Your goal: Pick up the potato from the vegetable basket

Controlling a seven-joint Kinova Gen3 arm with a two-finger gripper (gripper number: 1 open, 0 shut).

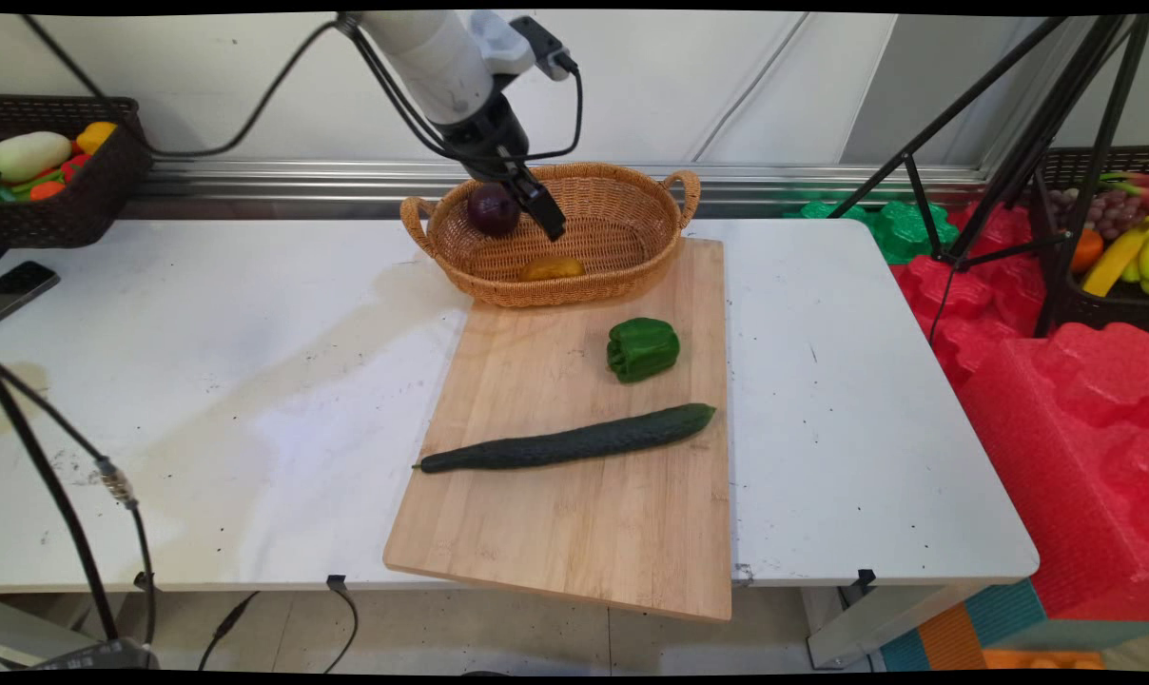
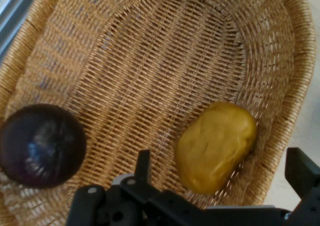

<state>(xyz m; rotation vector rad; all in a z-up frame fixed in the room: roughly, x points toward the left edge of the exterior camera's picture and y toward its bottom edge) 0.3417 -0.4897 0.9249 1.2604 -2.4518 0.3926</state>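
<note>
The tool (image 2: 220, 173), its two fingers spread apart and holding nothing, hangs over one wicker basket (image 1: 622, 205) at the tabletop's (image 1: 232, 381) far side. In the basket lie one dark purple onion (image 2: 41, 145) and one yellow potato (image 2: 216, 146), apart. On one wooden cutting board (image 1: 574, 495) lie one green pepper (image 1: 643, 348) and one cucumber (image 1: 570, 440).

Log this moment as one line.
gripper: open, over basket | in basket: onion, potato | on board: pepper, cucumber

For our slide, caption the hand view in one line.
Open end effector above a wicker basket holding a potato and purple onion.
</note>
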